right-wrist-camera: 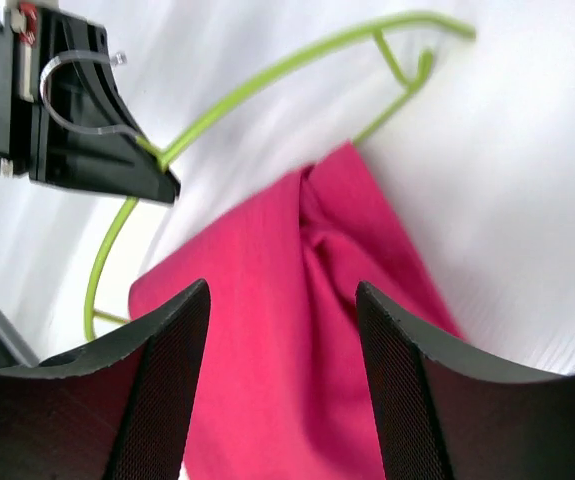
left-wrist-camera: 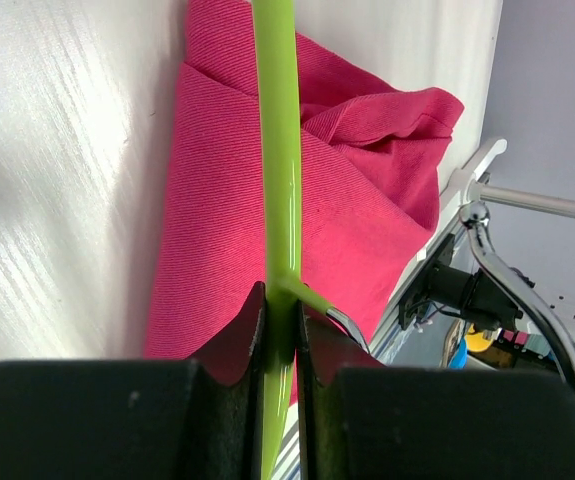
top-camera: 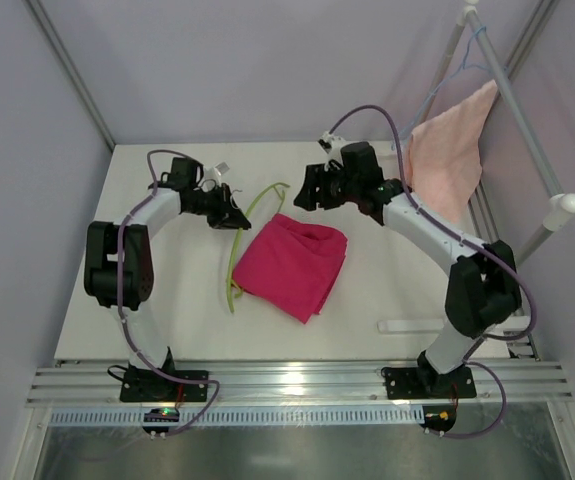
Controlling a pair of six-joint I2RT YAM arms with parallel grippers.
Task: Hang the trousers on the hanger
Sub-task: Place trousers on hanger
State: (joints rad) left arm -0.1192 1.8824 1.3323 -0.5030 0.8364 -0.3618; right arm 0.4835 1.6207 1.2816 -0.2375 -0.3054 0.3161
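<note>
The magenta trousers (top-camera: 295,262) lie folded in a heap on the middle of the white table. The lime-green hanger (top-camera: 231,270) lies along their left side, curving round their far edge. My left gripper (top-camera: 229,213) is shut on the hanger bar (left-wrist-camera: 280,150) next to its metal hook, with the trousers (left-wrist-camera: 367,200) just beyond. My right gripper (top-camera: 307,188) hovers open over the far end of the trousers (right-wrist-camera: 287,330), with nothing between its fingers. The right wrist view shows the hanger (right-wrist-camera: 267,75) arching behind the cloth and the left gripper (right-wrist-camera: 162,182) pinching it.
A pale salmon towel (top-camera: 454,150) hangs from a slanted rail (top-camera: 527,130) at the back right, with a thin light-blue wire hanger (top-camera: 472,50) above it. A white strip (top-camera: 417,326) lies near the table's front right edge.
</note>
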